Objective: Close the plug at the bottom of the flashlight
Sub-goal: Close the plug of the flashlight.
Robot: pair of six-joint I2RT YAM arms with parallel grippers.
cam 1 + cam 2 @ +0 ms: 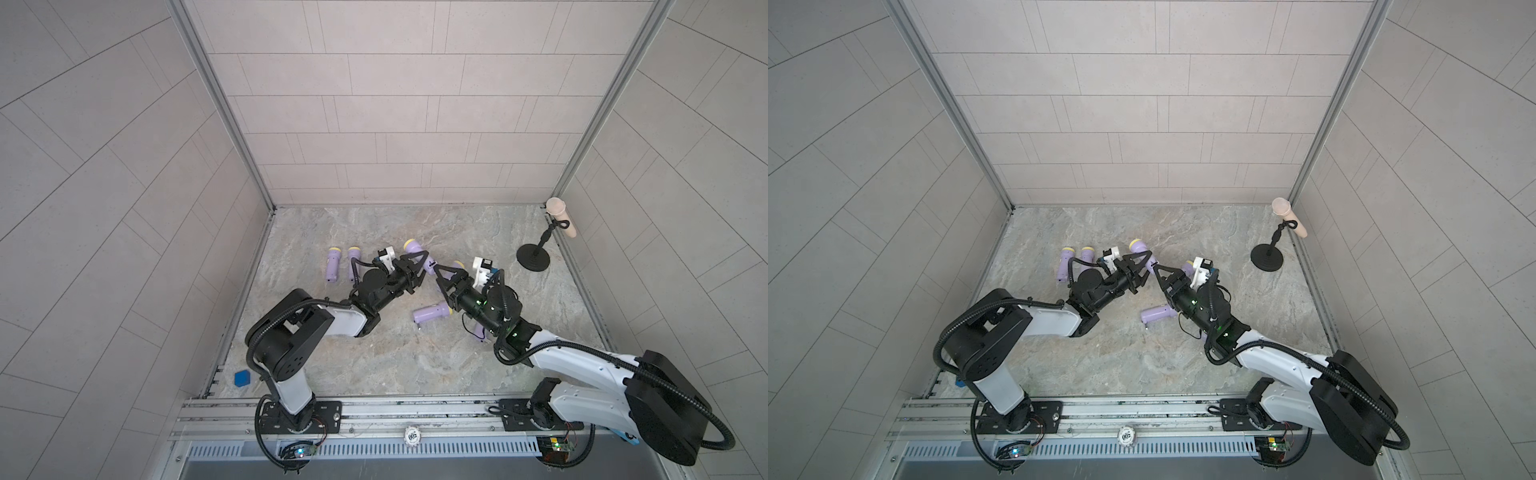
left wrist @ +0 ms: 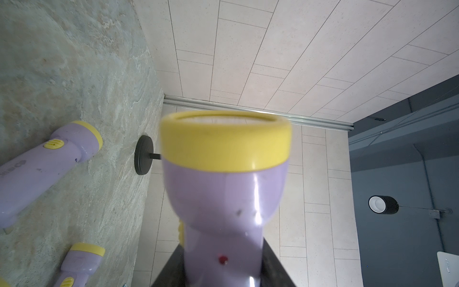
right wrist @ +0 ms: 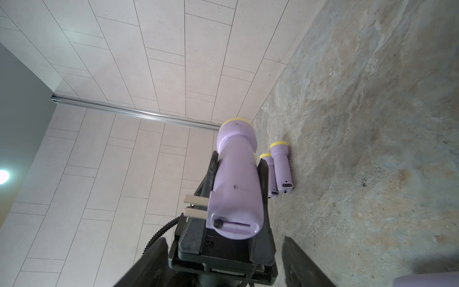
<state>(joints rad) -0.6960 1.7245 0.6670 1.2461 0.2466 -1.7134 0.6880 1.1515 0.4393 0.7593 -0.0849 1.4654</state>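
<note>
The held flashlight [image 2: 224,198] is blurred in the left wrist view, its base cut off.

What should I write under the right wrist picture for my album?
Left gripper holds a purple flashlight up, its two plug prongs sticking out at the bottom.

"500" on round rail badge [image 1: 411,436]

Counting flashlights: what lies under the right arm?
A lilac plastic flashlight with a yellow rim lies on the marble table, its head partly covered by the arm. A second lilac body peeks out, mostly hidden.
</note>
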